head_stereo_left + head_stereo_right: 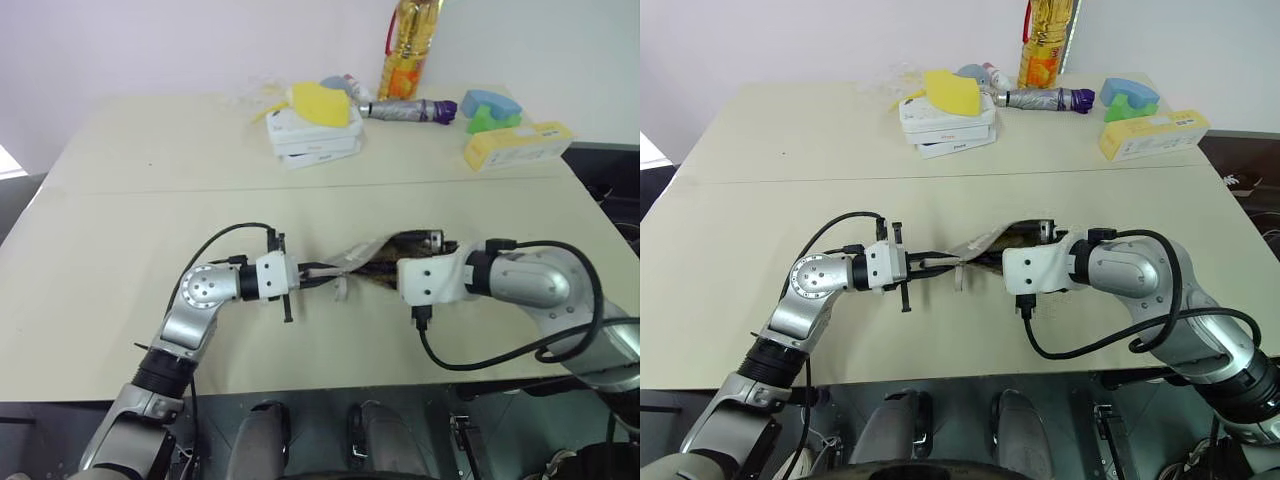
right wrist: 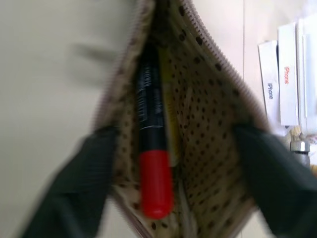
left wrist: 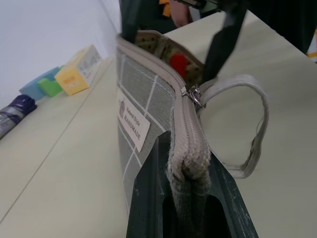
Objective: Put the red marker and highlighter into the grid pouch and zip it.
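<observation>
Red marker [image 2: 152,163] lies inside the open grid pouch [image 3: 143,104], red cap end toward the mouth, black barrel running deeper against the tan dotted lining. Yellow highlighter [image 2: 170,124] sits just beside it, mostly covered by the marker; only a thin yellow strip shows.

Pouch is held up off the tabletop [image 1: 150,230] between the two arms, mouth gaping on the right-hand side. Left gripper [image 3: 190,198] has its jaws clamped shut on the closed end of the pouch, pinching the zipper seam. Zipper pull [image 3: 193,94] with its grey fabric loop [image 3: 247,124] sits a short way along from that clamp, hanging free. Right gripper [image 2: 173,148] is at the pouch mouth, jaws spread wide, one dark finger on each side of the opening, gripping nothing.

Judgement: both pens look loaded, so the zipping step is in hand. Next move calls for the right jaws to leave the mouth, catch the pull or loop, and draw it along the teeth while the left holds firm.

Hard to tell: whether the marker's cap end clears the zipper line. Far end of the pouch is hidden behind the right wrist in the head views.
</observation>
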